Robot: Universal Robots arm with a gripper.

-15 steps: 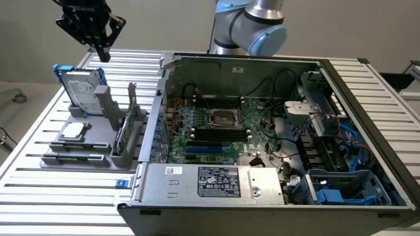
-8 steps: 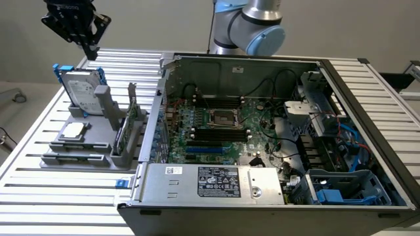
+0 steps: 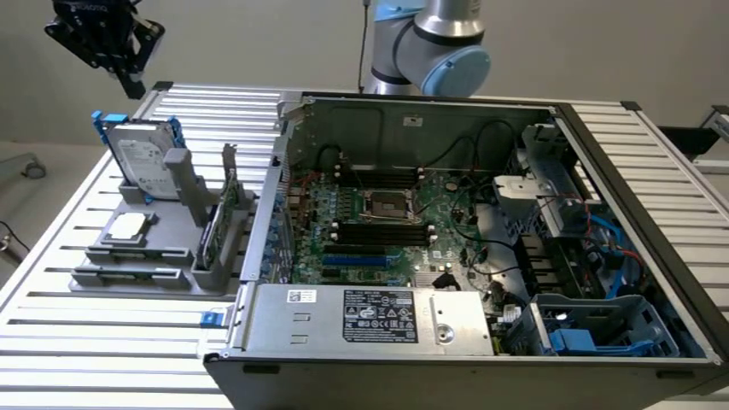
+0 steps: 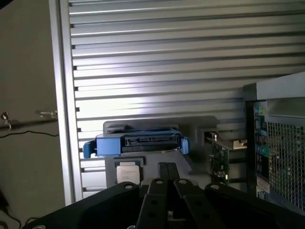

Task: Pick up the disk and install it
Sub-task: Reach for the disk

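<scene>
Hand (image 4: 167, 168) shut above disk (image 4: 138, 143), blue edge up; ext. view: white label (image 3: 139, 155).

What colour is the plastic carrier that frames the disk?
The carrier around the disk is blue; the wrist view shows it best.

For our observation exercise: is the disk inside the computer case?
No, the disk stands upright in the grey holder, outside the computer case.

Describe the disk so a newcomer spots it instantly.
On the exterior view's left, beside the open case, sits a grey holder. The disk stands upright at its far end: silver, white label, blue frame, unlike the flat chip and the thin card.
</scene>
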